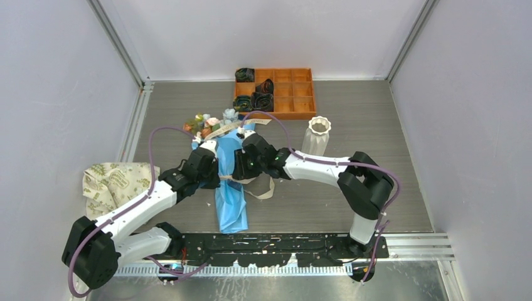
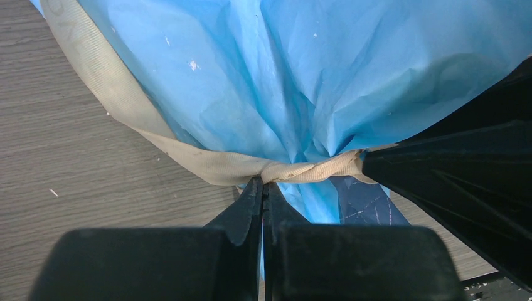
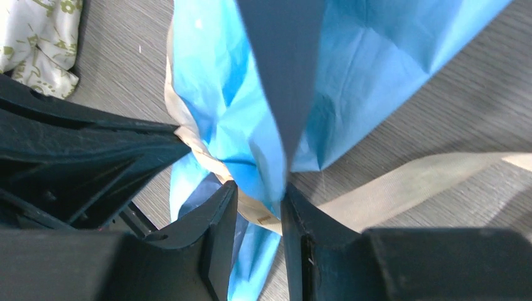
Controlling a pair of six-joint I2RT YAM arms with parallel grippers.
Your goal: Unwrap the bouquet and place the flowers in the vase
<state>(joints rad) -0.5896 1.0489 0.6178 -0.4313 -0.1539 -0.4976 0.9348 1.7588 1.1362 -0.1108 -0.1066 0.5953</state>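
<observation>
The bouquet [image 1: 229, 207] lies flat on the table [image 1: 376, 125] between the two arms, its flowers [image 1: 210, 122] pointing away from the bases. The blue paper [image 2: 313, 63] is on and the beige ribbon [image 2: 207, 164] is tied round its waist, and the vase [image 1: 318, 135] stands upright, apart to its right. Left gripper [image 2: 262, 188]: fingers pressed fully together, tips against the twisted ribbon (whether any ribbon is pinched between them cannot be told); right gripper [image 3: 259, 204]: fingers narrowly apart, at the ribbon beside the bouquet's tied waist, not clamped on anything

No legible text or markings
</observation>
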